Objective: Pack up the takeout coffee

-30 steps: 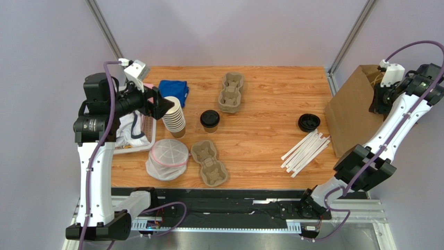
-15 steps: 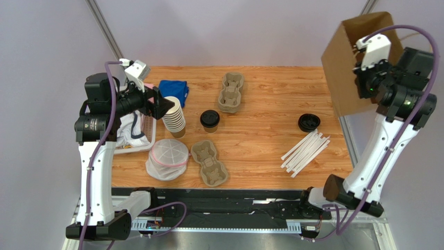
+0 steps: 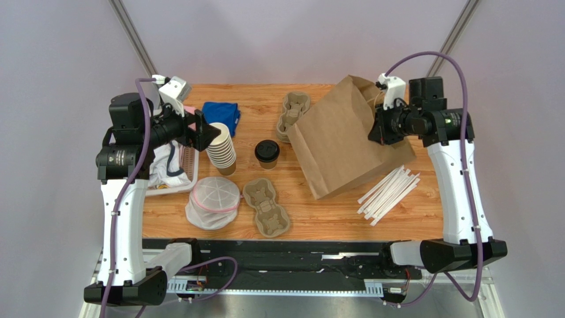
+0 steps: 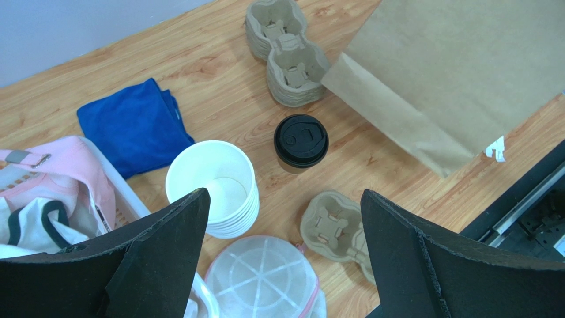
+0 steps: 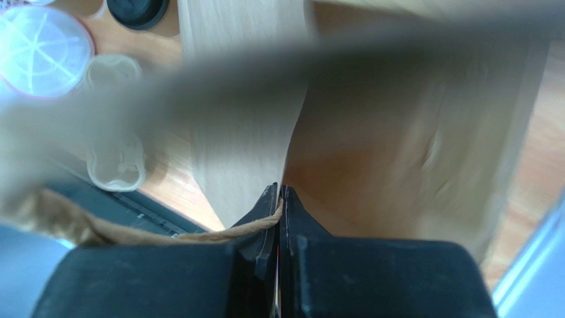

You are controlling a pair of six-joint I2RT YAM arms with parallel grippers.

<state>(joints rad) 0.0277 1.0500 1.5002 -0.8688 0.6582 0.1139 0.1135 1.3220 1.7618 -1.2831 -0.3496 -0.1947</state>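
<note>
Position of coffee cup [image 3: 267, 153]: upright on the table [image 3: 345, 212], near its centre, black lid [image 4: 301, 136] on.
Handling of coffee cup: judged light and thin-walled. The paper sides would buckle under a hard squeeze, and the smooth lid could slip or pop off. The contents are hidden, so a spill should be assumed possible.
Where to hold: around the tan wall just below the lid rim, jaws on opposite sides, cup kept upright. The lid is not a safe hold.
State of left gripper [image 3: 205, 132]: jaws spread wide with nothing between them, poised above the left side of the table.
Coffee cup relative to left gripper: at about 4 o'clock in the overhead view and well apart, with the stack of empty cups [image 3: 222, 151] between them. In the left wrist view the cup shows between the two fingers [image 4: 159, 258], well below them.
State of right gripper [image 5: 278, 199]: jaws pinched together on the cord handle of the paper bag [image 3: 345, 139], which hangs tilted over the right half of the table. Whether its lower end rests on the wood cannot be told.
Coffee cup relative to paper bag: the bag is at 3 o'clock of the cup, near but not touching.
Neighbours: one cardboard carrier [image 3: 294, 118] at 1 o'clock of the cup, a second carrier [image 3: 266, 209] at 6 o'clock.
</note>
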